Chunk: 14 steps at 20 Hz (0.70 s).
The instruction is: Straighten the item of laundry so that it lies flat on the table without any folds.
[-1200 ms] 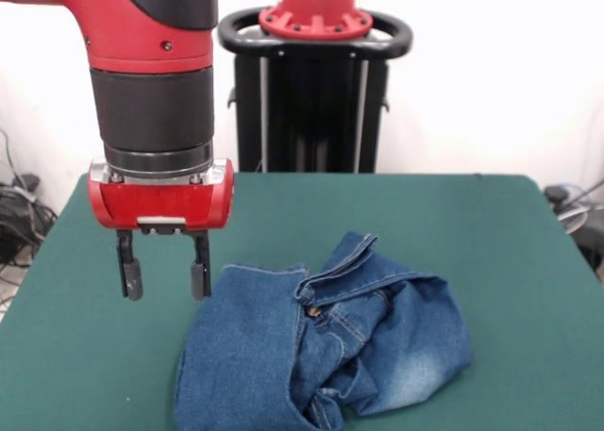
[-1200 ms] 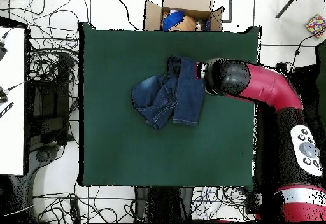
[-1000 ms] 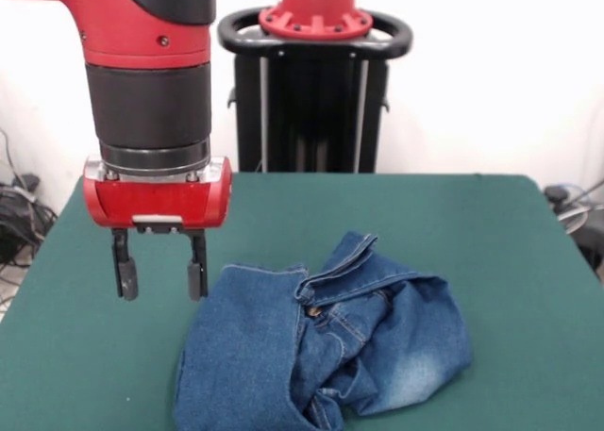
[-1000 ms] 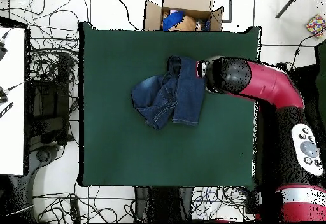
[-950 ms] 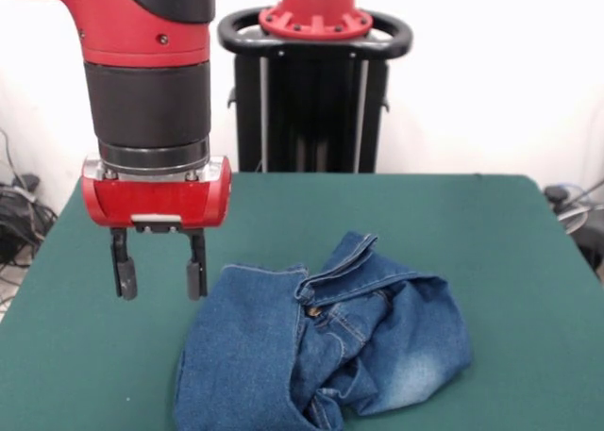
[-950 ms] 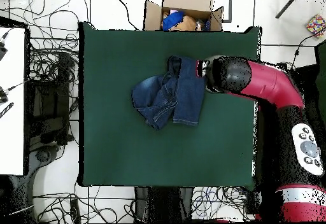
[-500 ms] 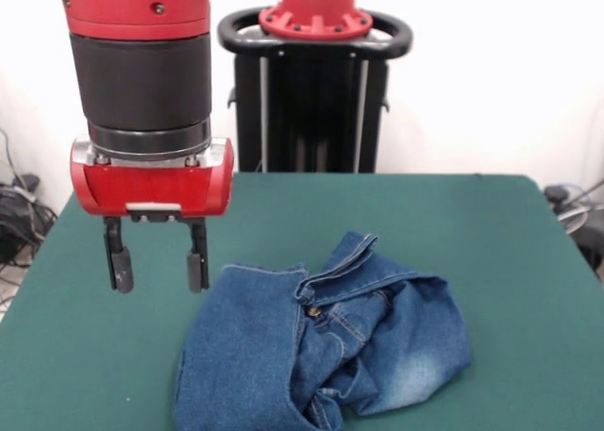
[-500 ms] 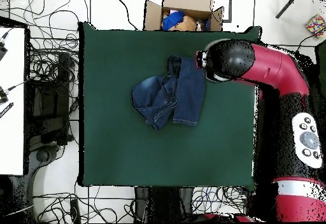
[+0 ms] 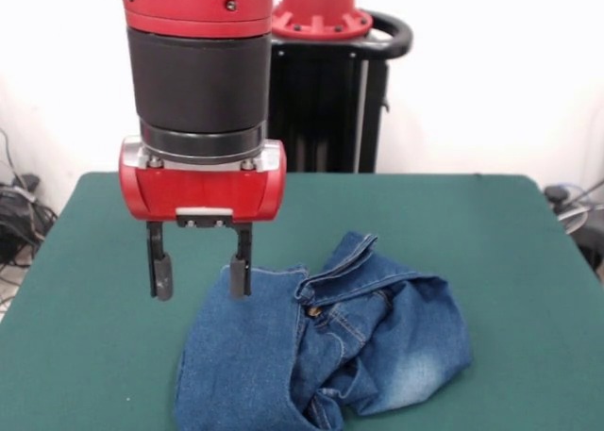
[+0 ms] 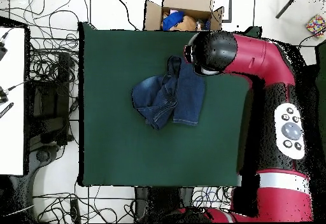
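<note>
The item of laundry [image 9: 321,351], a pair of blue jeans, lies crumpled and folded over itself on the green table [image 9: 510,233], near its front edge in the front view. The waistband pokes up at the heap's middle. My gripper [image 9: 200,278] hangs open above the table at the jeans' left corner, one fingertip [image 9: 240,278] just over the denim edge, the other [image 9: 163,282] over bare cloth. Nothing is between the fingers. In the overhead view the jeans [image 10: 169,97] sit at the table's [image 10: 114,145] middle top, and the arm's wrist covers the gripper.
A cardboard box [image 10: 184,10] with coloured things stands off the table's top edge in the overhead view. Cables [image 10: 48,81] lie on the floor to the left. The black pedestal [image 9: 321,101] stands behind the table in the front view.
The arm has swung sideways toward the jeans; the open gripper now hangs over their left corner instead of beside them. The jeans have not moved.
</note>
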Motion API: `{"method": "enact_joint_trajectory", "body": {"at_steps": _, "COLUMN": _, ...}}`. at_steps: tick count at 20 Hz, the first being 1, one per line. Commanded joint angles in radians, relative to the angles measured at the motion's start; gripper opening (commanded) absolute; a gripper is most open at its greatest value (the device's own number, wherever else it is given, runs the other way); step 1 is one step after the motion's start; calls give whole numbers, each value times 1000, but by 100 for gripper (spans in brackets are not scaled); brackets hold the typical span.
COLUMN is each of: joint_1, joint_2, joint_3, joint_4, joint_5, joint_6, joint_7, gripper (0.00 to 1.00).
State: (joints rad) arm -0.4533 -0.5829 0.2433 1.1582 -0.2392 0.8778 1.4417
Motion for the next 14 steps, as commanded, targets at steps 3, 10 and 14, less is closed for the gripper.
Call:
{"method": "enact_joint_trajectory", "body": {"at_steps": 3, "joint_1": 27, "joint_2": 13, "joint_3": -38, "joint_4": 99, "joint_5": 29, "joint_6": 28, "joint_7": 189, "gripper": 100}}
{"method": "enact_joint_trajectory", "body": {"at_steps": 10, "joint_1": 16, "joint_2": 42, "joint_3": -31, "joint_4": 40, "joint_5": 41, "joint_6": 66, "joint_7": 153, "gripper": 100}}
{"method": "enact_joint_trajectory", "body": {"at_steps": 14, "joint_1": 10, "joint_2": 78, "joint_3": -21, "joint_4": 17, "joint_5": 42, "joint_6": 54, "joint_7": 141, "gripper": 100}}
